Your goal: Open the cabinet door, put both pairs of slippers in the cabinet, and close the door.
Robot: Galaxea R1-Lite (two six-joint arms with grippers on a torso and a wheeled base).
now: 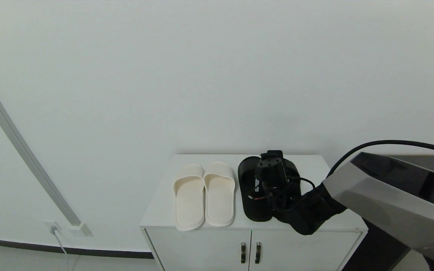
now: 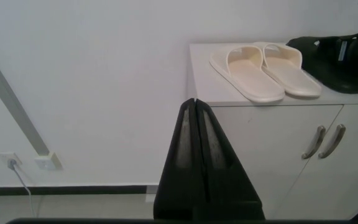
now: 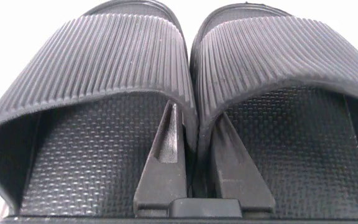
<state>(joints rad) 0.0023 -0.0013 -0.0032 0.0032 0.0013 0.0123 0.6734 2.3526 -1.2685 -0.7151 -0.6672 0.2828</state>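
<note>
My right gripper [image 3: 196, 118] is narrow, one finger inside each of the black slippers [image 1: 252, 195] on the cabinet top [image 1: 162, 205], pinching their adjoining walls. They run lengthwise away from me. My left gripper [image 2: 196, 106] hangs closed, farther off.

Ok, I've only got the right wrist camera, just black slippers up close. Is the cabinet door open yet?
Observer: No. In the head view both cabinet doors are shut, with their handles side by side at the middle.
Operator: Where's the other pair?
Observer: The white slippers lie on the cabinet top, to the left of the black slippers, with a gap between the pairs.
Operator: And the left arm?
Observer: The left gripper is shut and holds nothing. It is in front of the cabinet, toward its left side.
</note>
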